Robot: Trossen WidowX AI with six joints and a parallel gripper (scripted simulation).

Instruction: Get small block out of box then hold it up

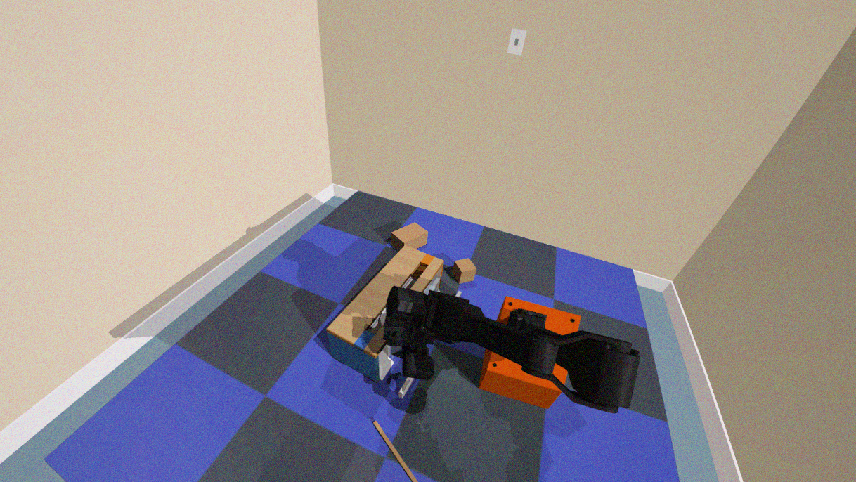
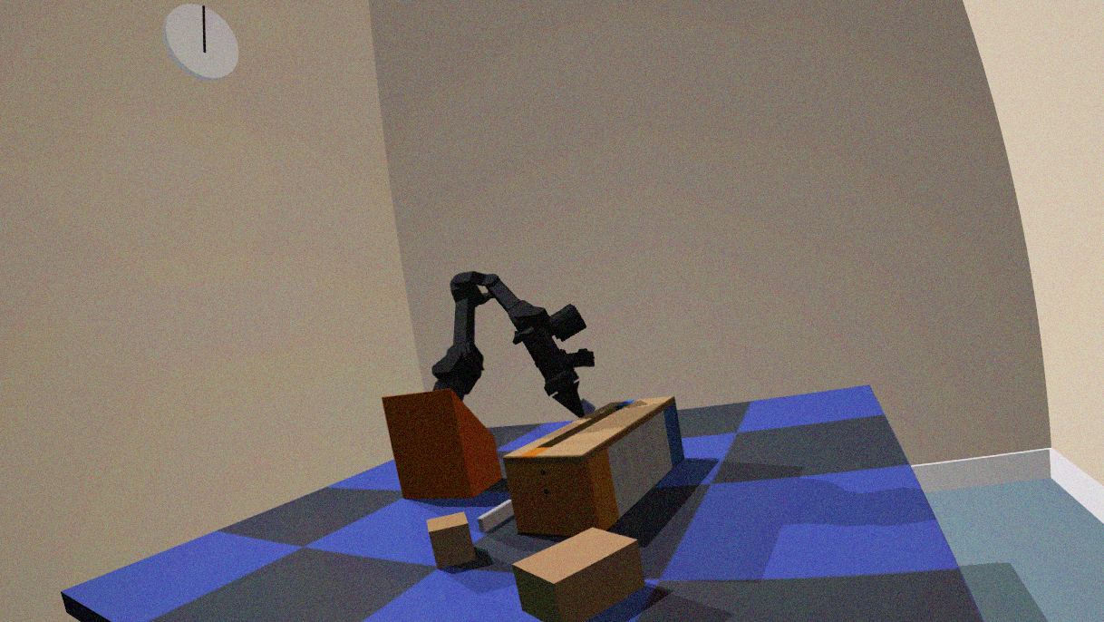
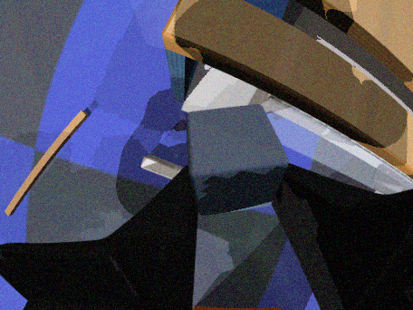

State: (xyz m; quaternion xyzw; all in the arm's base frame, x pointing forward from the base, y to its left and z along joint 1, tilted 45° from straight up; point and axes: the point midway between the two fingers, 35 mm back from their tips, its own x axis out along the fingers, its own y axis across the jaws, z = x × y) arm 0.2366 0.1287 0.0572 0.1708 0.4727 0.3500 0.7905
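My gripper (image 3: 227, 169) is shut on the small grey-blue block (image 3: 233, 138) (image 2: 589, 405), which sits between the fingertips. In the top view the block and fingertips are hidden behind the wrist. The wooden box (image 1: 374, 290) (image 2: 544, 494) (image 3: 290, 86) stands upright, with an orange-marked end and a blue end. The block is outside the box, raised off the table, on its clear-fronted side toward the blue end. It looks close to the box; the exact gap cannot be told.
A thin wooden stick (image 1: 393, 450) (image 3: 45, 163) lies beyond the blue end. A pale bar (image 1: 406, 386) (image 3: 160, 167) lies near that end, another pale bar (image 2: 494, 516) near the orange end. Two wooden blocks (image 1: 410, 235) (image 1: 464, 271) stand there too. The orange base (image 1: 521, 386) (image 2: 432, 448) faces the clear front.
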